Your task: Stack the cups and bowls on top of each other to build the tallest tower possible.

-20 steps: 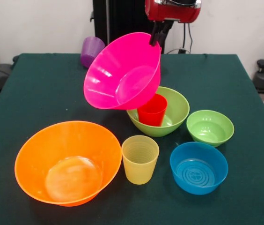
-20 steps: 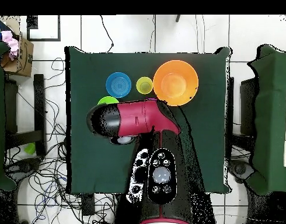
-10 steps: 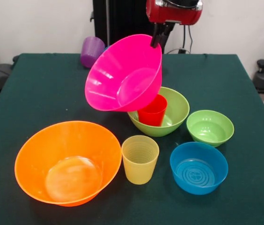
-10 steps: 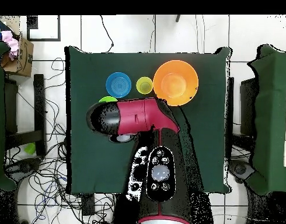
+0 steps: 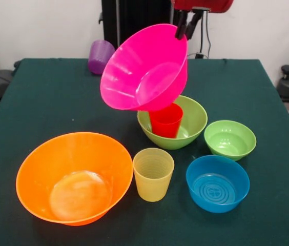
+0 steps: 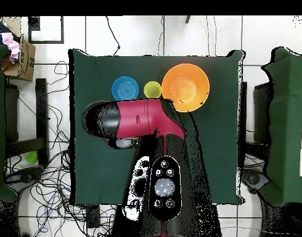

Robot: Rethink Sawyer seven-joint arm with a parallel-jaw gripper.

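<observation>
In the front view my gripper (image 5: 187,26) is shut on the far rim of the hot pink bowl (image 5: 144,69) and holds it tilted in the air. Below it the bright red cup (image 5: 166,121) stands inside the medium lime green bowl (image 5: 190,123). The large orange bowl (image 5: 74,177), the ribbed yellow cup (image 5: 153,173), a small blue bowl (image 5: 218,183) and the small lime green bowl (image 5: 230,139) stand at the front. The purple cup (image 5: 101,55) lies at the far side. In the overhead view my arm (image 6: 138,120) hides the gripper and the middle pieces.
The overhead view shows the orange bowl (image 6: 185,87), the yellow cup (image 6: 152,90) and a blue bowl (image 6: 125,89) in a row near the table's far edge (image 6: 156,57). Chairs stand at both sides of the table.
My gripper has lifted the hot pink bowl higher and a little to the right in the front view, away from the red cup. The other pieces have not moved.
</observation>
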